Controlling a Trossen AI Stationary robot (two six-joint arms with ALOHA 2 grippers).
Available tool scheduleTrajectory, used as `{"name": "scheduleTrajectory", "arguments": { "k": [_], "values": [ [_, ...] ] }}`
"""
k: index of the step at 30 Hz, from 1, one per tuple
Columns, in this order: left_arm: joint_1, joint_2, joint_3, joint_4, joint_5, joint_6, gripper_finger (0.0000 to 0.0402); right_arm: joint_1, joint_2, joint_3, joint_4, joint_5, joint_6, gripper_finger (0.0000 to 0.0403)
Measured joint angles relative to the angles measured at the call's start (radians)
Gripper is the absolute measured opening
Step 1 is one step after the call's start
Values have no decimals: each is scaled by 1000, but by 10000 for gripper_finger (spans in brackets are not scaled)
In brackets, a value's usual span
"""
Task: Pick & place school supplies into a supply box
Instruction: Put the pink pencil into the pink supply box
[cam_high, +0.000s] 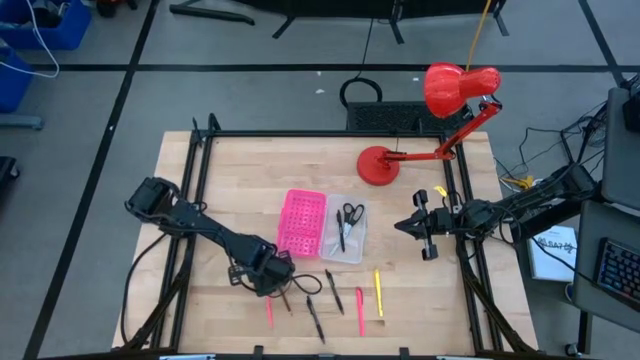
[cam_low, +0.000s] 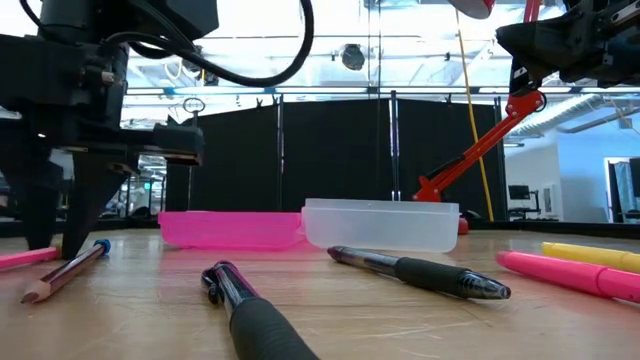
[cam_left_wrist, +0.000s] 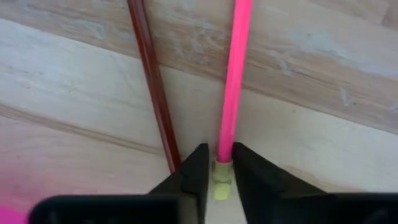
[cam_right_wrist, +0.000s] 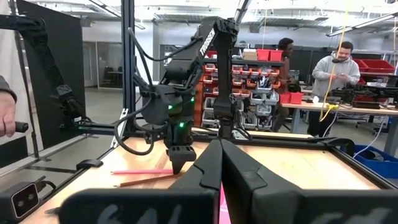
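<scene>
The left gripper (cam_high: 270, 291) is down at the table's front, fingers closed around one end of a pink pencil (cam_left_wrist: 235, 74) (a dark red pencil (cam_left_wrist: 151, 81) lies just beside it). The right gripper (cam_high: 403, 226) hovers right of the supply box (cam_high: 322, 226), fingers together; scissors (cam_high: 352, 213) lie in its clear half.

Desk (cam_high: 420, 270): pale wood w/ visible grain, black frame. Supply box: hot-pink grid-patterned half (cam_high: 302, 221), clear translucent tray half (cam_high: 347, 232). Scissors (cam_high: 351, 214) black-handled. Loose supplies: pink pencil (cam_left_wrist: 235, 74) w/ pale yellow-green end, dark red-brown pencil (cam_left_wrist: 153, 81), pink marker (cam_high: 361, 310), yellow marker (cam_high: 379, 293), black pens (cam_high: 333, 291). Desk lamp (cam_high: 440, 115) bright red. Left hand (cam_left_wrist: 216, 163) & right hand (cam_right_wrist: 221, 163): both black.
</scene>
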Motion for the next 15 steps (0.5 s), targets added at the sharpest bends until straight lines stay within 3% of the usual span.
{"name": "scheduleTrajectory", "arguments": {
  "k": [4, 11, 15],
  "values": [
    [10, 0, 0, 3, 24, -13, 16, 0, 0, 0, 0, 0, 3, 0],
    [-15, -19, 14, -20, 9, -49, 37, 0, 0, 0, -1, 0, 3, 0],
    [-41, -69, 44, -35, -20, -111, 20, 0, 0, 0, -7, -3, 3, 0]
  ]
}}
